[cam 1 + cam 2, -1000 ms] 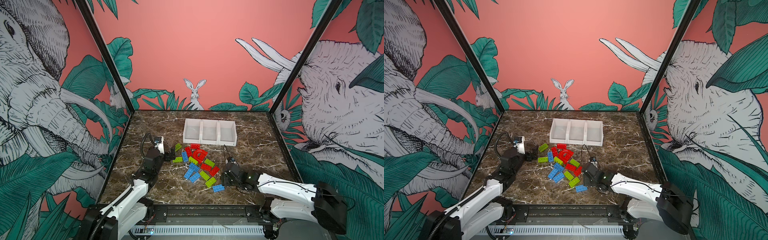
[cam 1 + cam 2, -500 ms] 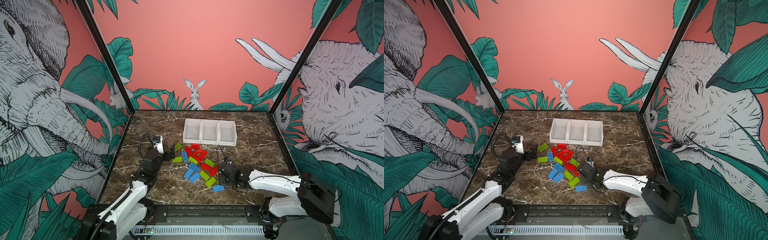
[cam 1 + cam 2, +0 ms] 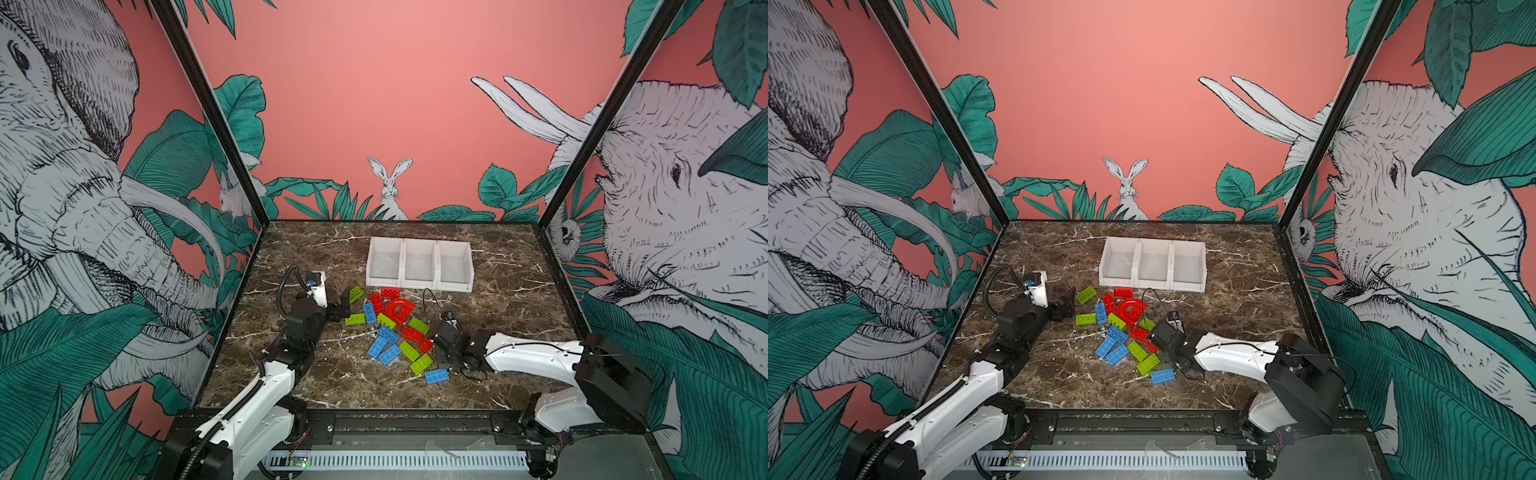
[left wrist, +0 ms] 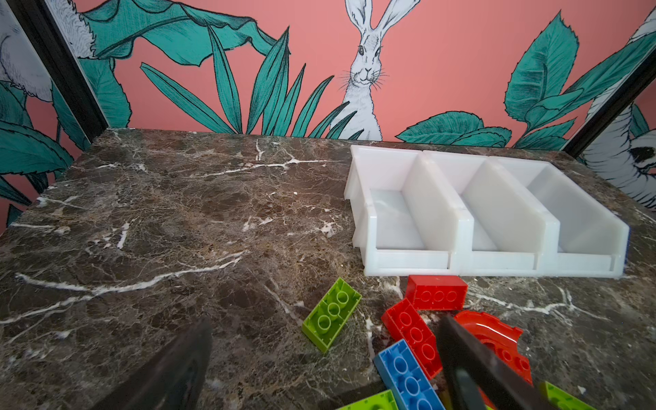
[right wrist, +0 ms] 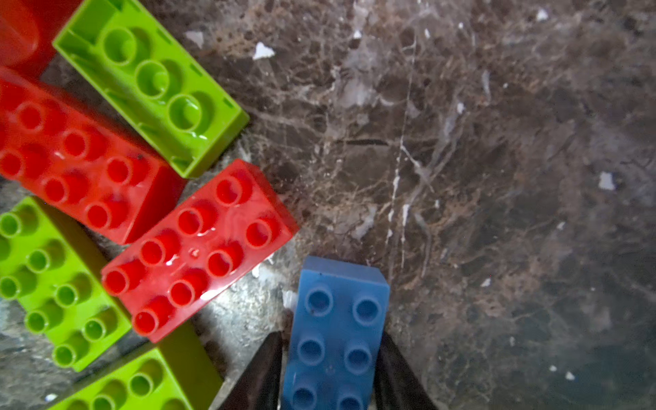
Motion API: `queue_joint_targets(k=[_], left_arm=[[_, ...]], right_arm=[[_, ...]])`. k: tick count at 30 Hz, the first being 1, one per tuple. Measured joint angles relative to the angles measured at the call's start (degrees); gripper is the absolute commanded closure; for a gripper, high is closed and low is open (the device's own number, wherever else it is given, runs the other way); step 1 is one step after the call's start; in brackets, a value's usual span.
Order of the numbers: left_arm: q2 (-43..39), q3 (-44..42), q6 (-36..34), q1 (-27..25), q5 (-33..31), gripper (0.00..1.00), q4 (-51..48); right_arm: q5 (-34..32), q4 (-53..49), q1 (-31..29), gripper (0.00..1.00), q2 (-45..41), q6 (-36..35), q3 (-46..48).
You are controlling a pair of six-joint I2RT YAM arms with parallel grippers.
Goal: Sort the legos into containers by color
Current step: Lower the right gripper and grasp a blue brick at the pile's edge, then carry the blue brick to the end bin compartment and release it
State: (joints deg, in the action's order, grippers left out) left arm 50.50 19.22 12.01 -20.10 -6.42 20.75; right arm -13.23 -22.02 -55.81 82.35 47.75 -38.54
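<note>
Comparing this moment with the one a second earlier, note that the right gripper (image 5: 330,339) has narrowed. Its two dark fingers (image 5: 269,365) now press against the long sides of a blue brick (image 5: 337,305), pinching it. In both top views that blue brick (image 3: 436,376) is hidden by the right gripper, while another rests flat on the marble table (image 3: 316,382) at the near edge of the legos (image 3: 395,328), on the same spot as before. The right arm has folded inward: its elbow is drawn nearer the pile, and its wrist has moved over the pile's right edge. In the right wrist view a red brick (image 5: 198,248) lies studs up just beside the blue brick's far end, with a narrow strip of marble between them. The left gripper (image 3: 340,305) remains spread wide and holds nothing. Its fingers (image 4: 170,369) frame a lime green brick (image 4: 332,316) that lies underside up on the table, and neither finger touches it. The left arm shows almost no change of place. The rest of the legos stay scattered in front of the containers (image 3: 417,286), with the red arch piece (image 3: 400,309) in the far half of the pile. The three white containers stand joined in a row toward the back of the table, where they stood before.
</note>
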Motion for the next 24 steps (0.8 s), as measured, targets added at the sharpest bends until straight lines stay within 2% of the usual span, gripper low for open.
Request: queue_joint_targets(k=[5, 11, 17, 24], left_arm=[[-0.3, 0.0, 0.0, 0.0, 0.0, 0.01, 0.0], [-0.4, 0.0, 0.0, 0.0, 0.2, 0.01, 0.0], [-0.4, 0.0, 0.0, 0.0, 0.5, 0.01, 0.0], [-0.5, 0.0, 0.0, 0.0, 0.6, 0.01, 0.0]], right_arm=[[-0.4, -0.3, 0.0, 0.79, -0.8, -0.8, 0.0], [-0.8, -2.8, 2.8, 0.84, -6.8, -3.7, 0.0], [1.3, -4.7, 11.7, 0.85, -15.1, -9.5, -0.2], [4.6, -8.3, 21.6, 0.86, -15.7, -17.9, -6.4]])
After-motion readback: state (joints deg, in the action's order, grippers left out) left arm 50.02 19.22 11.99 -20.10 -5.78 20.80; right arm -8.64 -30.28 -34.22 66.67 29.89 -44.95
